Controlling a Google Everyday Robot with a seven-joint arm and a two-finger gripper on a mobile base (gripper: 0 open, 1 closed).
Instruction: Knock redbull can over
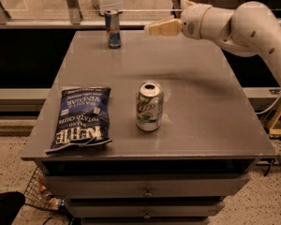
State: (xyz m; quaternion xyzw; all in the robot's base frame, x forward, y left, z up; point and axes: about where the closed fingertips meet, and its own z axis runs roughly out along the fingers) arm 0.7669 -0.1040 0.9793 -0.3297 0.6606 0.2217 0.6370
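The redbull can is slim, blue and silver, and stands upright near the far left edge of the grey table. My gripper is at the end of the white arm that reaches in from the right. It hovers above the far part of the table, to the right of the redbull can and apart from it, its tan tip pointing left toward the can.
A wider white-and-green soda can stands upright in the middle of the table. A dark blue chip bag lies flat at the front left. A glass railing runs behind the table. Drawers sit under the tabletop.
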